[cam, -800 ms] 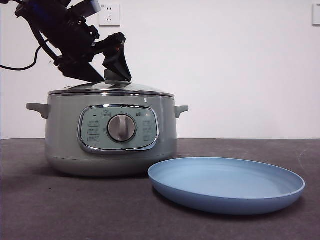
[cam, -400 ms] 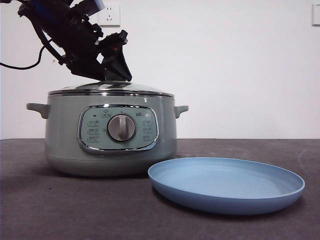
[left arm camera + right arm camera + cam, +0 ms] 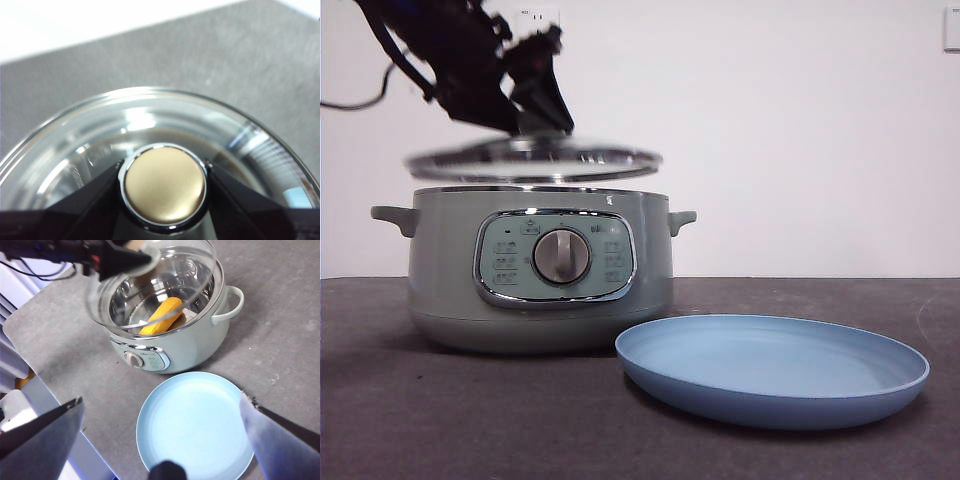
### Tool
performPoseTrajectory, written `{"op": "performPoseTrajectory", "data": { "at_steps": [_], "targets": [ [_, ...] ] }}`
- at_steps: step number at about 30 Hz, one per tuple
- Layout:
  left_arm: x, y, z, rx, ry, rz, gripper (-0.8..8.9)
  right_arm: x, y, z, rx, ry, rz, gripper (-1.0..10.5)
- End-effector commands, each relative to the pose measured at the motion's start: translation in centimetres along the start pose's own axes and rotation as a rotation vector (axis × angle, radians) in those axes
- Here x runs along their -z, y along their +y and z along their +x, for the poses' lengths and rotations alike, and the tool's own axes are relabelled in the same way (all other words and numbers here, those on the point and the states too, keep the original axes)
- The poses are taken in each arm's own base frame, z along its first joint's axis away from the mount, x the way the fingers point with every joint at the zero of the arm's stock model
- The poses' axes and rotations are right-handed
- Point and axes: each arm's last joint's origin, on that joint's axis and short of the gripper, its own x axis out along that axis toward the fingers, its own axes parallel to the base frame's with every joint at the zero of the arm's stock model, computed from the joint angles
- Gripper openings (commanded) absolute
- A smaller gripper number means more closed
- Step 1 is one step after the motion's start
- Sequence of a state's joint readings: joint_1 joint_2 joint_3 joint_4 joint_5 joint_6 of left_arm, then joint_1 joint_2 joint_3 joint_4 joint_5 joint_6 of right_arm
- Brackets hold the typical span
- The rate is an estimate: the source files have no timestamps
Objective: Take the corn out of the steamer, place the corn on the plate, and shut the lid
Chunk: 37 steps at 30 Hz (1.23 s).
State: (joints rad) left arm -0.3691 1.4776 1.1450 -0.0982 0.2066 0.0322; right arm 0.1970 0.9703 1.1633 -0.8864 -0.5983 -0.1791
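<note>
While the left gripper (image 3: 535, 95) is reaching in from the upper left of the front view, its two black jaws are squeezing the round knob (image 3: 165, 184) on top of the lid (image 3: 533, 160). In the left wrist view a jaw is pressing on each side of that knob. The lid is hanging in the air just above the steamer (image 3: 535, 270), with a thin gap between its shiny rim and the pot's top edge. It is looking a little blurry.

Around the pot, the dark grey table (image 3: 470, 420) is spreading across the bottom of the front view. A white wall socket (image 3: 540, 20) is peeking out at the top, partly hidden behind the dark arm. The arm and the lid are standing over the pot's opening, so the front view is not showing what is inside.

The right wrist view is looking down from high up. There the corn (image 3: 161, 315) is lying on its side inside the shiny metal bowl of the steamer, in the upper middle of the picture. The glass lid is partly covering it.

The plate (image 3: 775, 370) is sitting flat on the table at the lower right of the front view, just beside the steamer. Nothing is lying on it.

The right gripper (image 3: 165, 440) is waiting high over the plate, with its jaws spread wide apart and holding nothing.
</note>
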Motion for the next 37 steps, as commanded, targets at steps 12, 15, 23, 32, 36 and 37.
{"op": "performPoseTrajectory", "data": {
  "at_steps": [12, 15, 23, 32, 36, 37],
  "targets": [
    [-4.1, -2.4, -12.4, -0.005, -0.227, 0.045, -0.09, -2.7, -0.9, 5.6, -0.056, -0.058, 0.089, 6.0],
    [-4.1, -2.9, -16.0, -0.021, -0.268, 0.05, -0.09, -3.4, -0.3, 8.4, -0.035, -0.062, 0.088, 6.0],
    [-2.2, -4.2, -23.2, -0.069, -0.287, 0.044, -0.09, -5.8, 2.2, 16.4, -0.001, 0.004, 0.076, 6.0],
    [-0.5, -5.1, -26.8, -0.098, -0.289, 0.037, -0.09, -10.3, 3.9, 25.0, 0.095, 0.134, 0.052, 6.0],
    [0.0, -5.2, -27.3, -0.097, -0.274, 0.034, -0.09, -10.7, 3.2, 29.4, 0.122, 0.192, 0.057, 6.0],
    [0.1, -5.3, -27.4, -0.097, -0.264, 0.032, -0.09, -10.4, 2.9, 30.7, 0.124, 0.209, 0.06, 5.9]
  ]
}}
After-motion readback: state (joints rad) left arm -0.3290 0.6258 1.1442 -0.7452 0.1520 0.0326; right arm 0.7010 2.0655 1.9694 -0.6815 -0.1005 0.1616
